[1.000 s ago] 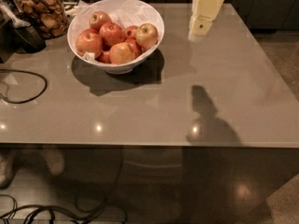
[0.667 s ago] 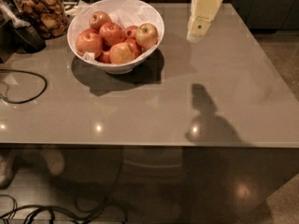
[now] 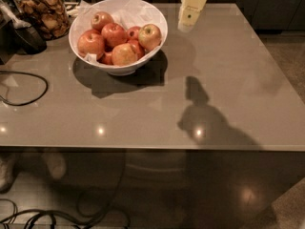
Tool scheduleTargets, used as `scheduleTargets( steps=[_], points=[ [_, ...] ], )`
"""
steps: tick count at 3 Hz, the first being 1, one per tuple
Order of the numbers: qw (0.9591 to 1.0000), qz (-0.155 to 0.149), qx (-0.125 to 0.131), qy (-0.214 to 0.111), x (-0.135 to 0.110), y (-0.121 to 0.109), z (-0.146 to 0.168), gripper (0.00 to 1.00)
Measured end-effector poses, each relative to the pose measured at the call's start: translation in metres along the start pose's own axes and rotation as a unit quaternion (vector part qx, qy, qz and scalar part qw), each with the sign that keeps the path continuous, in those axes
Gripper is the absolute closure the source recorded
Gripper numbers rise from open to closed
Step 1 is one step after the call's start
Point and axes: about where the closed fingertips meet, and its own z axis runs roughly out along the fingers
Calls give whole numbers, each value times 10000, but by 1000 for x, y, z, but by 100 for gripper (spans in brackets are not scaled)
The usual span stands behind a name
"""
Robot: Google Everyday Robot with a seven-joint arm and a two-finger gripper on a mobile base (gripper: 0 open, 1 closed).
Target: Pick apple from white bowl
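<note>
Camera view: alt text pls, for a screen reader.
A white bowl of apples sits far left on the grey table, a yellow-red apple at its right rim. The robot's cream pincer hangs right of the bowl, apart from it. A glass jar stands to its left.

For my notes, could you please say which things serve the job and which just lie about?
Job: apple, white bowl, gripper over the table beside the bowl.
Lying about: other apples, glass jar, black cable.

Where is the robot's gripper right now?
The gripper hangs at the top of the camera view, just right of the white bowl of apples.
</note>
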Motion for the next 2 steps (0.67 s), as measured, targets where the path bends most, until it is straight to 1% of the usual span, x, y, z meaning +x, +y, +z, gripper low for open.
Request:
scheduleTargets(
  steps=[1, 2],
  points=[
    [10000, -70, 22, -27, -12, -14, 6, 0],
    [9998, -187, 14, -69, -25, -27, 14, 6]
  ],
)
